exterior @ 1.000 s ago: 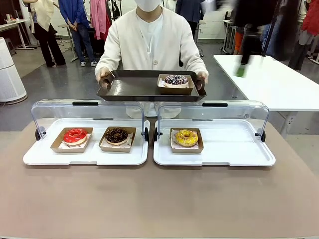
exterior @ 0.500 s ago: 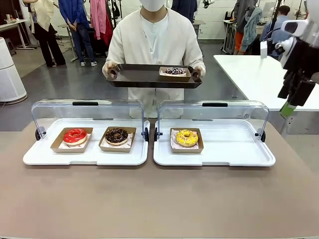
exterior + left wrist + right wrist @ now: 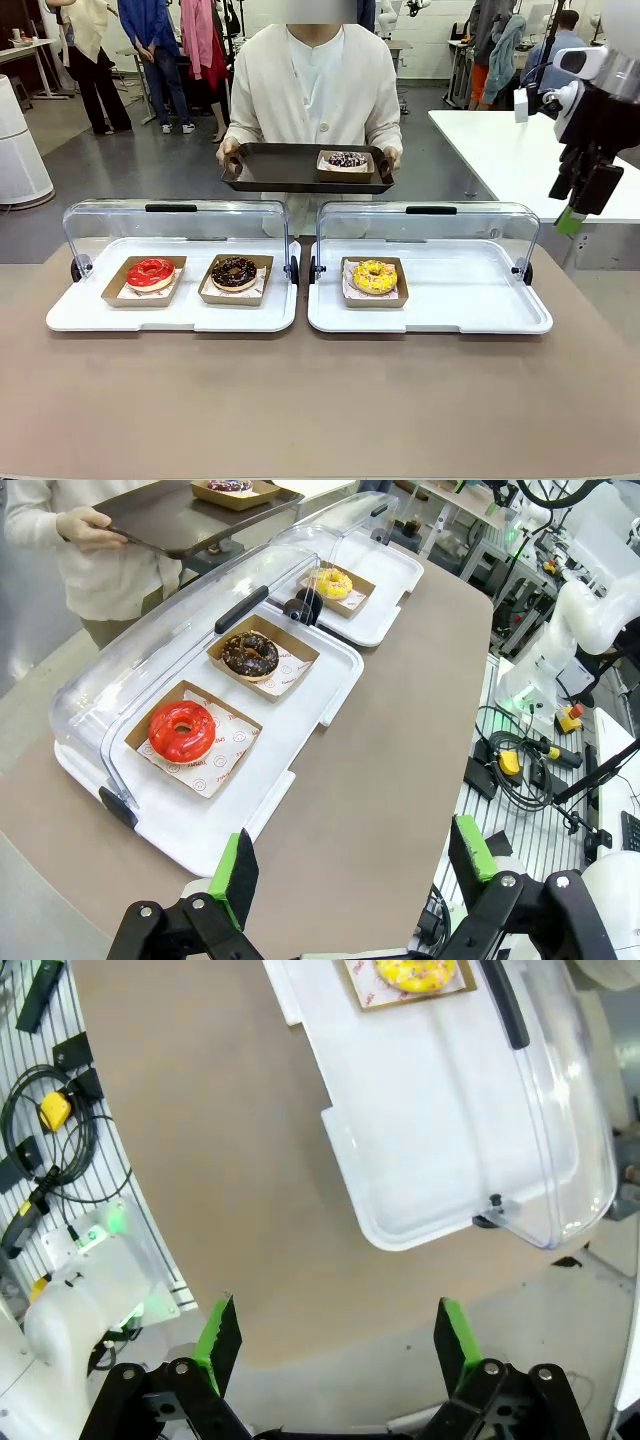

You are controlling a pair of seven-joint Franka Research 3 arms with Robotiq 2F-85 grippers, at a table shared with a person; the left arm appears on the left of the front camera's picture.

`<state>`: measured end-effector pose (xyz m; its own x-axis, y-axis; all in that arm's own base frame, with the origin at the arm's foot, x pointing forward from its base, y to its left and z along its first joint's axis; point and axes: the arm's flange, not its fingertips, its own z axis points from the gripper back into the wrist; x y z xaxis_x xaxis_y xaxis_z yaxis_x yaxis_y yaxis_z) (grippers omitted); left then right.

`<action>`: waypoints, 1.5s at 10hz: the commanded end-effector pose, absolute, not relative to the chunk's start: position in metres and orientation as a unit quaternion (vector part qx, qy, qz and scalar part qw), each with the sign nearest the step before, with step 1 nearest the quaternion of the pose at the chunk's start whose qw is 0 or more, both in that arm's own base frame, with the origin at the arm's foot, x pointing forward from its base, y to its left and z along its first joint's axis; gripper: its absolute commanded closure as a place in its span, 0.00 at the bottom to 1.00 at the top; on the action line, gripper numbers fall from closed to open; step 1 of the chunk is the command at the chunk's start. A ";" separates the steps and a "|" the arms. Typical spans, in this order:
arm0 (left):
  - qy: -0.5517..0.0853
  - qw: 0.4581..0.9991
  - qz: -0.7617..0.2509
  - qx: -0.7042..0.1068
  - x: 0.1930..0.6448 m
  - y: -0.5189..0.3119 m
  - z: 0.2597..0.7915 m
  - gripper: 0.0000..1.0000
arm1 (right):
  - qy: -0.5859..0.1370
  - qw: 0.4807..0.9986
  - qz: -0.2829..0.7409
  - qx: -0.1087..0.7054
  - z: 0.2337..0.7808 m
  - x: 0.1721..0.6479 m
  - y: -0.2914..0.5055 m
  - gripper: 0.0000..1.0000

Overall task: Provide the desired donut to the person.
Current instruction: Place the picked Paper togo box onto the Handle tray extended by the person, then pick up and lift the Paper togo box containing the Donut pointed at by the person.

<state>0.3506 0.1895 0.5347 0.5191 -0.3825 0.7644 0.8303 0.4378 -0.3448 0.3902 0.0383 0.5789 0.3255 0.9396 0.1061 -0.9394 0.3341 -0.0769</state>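
Note:
The person (image 3: 315, 90), in a cream cardigan, stands behind the table holding a dark tray (image 3: 270, 168) with both hands. On the tray sits a dark-iced, sprinkled donut (image 3: 347, 160) in a paper box. On the table lie a red donut (image 3: 150, 272), a chocolate donut (image 3: 234, 272) and a yellow donut (image 3: 374, 276). My right gripper (image 3: 578, 205) hangs open, high at the table's right end, holding nothing; in its own wrist view the right gripper (image 3: 337, 1338) looks down on the bare table end. My left gripper (image 3: 352, 865) is open and empty, above the near left corner, well back from the red donut (image 3: 182, 730).
Two white trays (image 3: 90, 312) (image 3: 470, 300) with raised clear lids (image 3: 175, 215) (image 3: 430, 218) hold the boxed donuts. A white table (image 3: 520, 160) stands at the back right. Other people stand far behind. Cables and robot bases lie beside the table (image 3: 515, 770).
The person has drawn the tray with the sprinkled donut back from over the table towards the body. My right arm has swung back to the far right.

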 end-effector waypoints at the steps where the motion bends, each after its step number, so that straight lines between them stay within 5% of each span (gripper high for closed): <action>1: -0.315 0.784 -0.385 -0.370 0.350 0.190 0.536 0.00 | -0.062 0.818 0.571 -0.001 0.578 0.387 0.038 0.00; 11: -0.315 0.784 -0.385 -0.370 0.350 0.190 0.536 0.00 | -0.066 0.814 0.576 -0.001 0.580 0.388 0.038 0.00; 12: -0.315 0.784 -0.385 -0.370 0.350 0.190 0.536 0.00 | -0.156 0.697 0.638 0.287 0.569 0.385 0.021 0.00; 13: -0.315 0.784 -0.385 -0.370 0.350 0.190 0.536 0.00 | -0.217 0.593 0.655 0.416 0.560 0.381 0.002 0.00; 15: -0.315 0.784 -0.385 -0.370 0.350 0.190 0.536 0.00 | -0.345 0.456 0.643 0.510 0.542 0.376 -0.031 0.00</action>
<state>0.3505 0.1898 0.5347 0.5195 -0.3821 0.7643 0.8299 0.4385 -0.3449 0.3800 -0.0150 0.5566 0.0425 0.7736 0.6323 -0.9973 0.0708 -0.0196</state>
